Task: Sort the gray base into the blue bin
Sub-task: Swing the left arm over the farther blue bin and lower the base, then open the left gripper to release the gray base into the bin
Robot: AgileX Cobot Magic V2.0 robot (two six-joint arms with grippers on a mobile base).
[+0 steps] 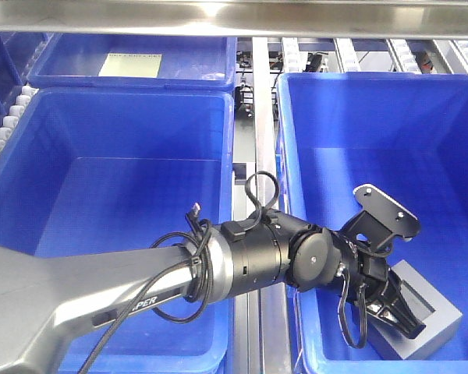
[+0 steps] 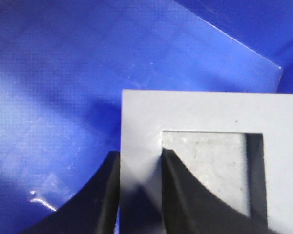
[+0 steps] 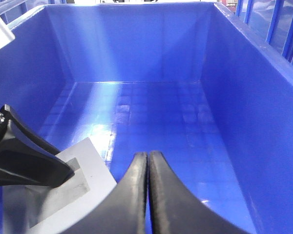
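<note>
You see a second deep blue tub [image 1: 101, 156] at left, and behind it a shallower blue tray [image 1: 195, 66] holding a pale sheet [image 1: 131, 64].

Gripper [image 2: 140, 195] astride gray base [image 2: 210, 122] wall

The bin [image 1: 452, 140] looks like glossy blue plastic (light glares off its grid-patterned floor). The base [image 2: 210, 112] is matt gray and smooth, its recess slightly scuffed. The left hand [image 1: 398, 312] looks like matt black plastic. A shiny metal rail [image 1: 234, 15] crosses above.
</note>
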